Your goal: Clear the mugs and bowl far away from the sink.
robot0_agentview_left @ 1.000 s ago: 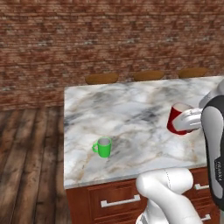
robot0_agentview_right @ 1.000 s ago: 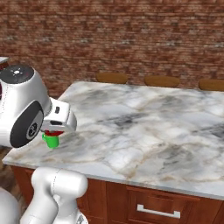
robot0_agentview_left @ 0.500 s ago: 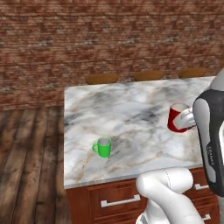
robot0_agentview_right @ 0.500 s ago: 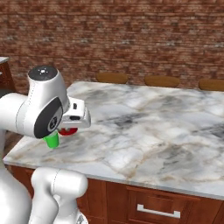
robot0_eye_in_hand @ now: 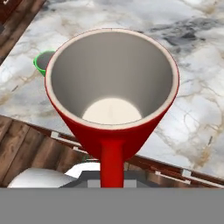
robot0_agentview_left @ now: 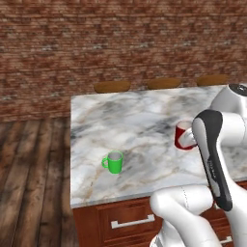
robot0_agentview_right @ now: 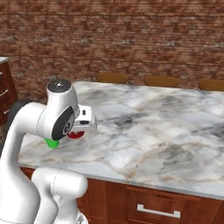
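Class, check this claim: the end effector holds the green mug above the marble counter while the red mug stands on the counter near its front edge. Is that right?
The colours are swapped. The hand view shows the end effector shut on the red mug by its handle; the left base view shows the green mug standing on the marble counter near its front edge.

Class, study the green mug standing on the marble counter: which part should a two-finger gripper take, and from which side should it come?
Probably best from above, pinching the rim wall of the green mug. It stands upright, mouth open upward, with bare marble counter all round. Its handle juts toward the counter's left edge in the left base view, so set the fingers on the rim away from it.
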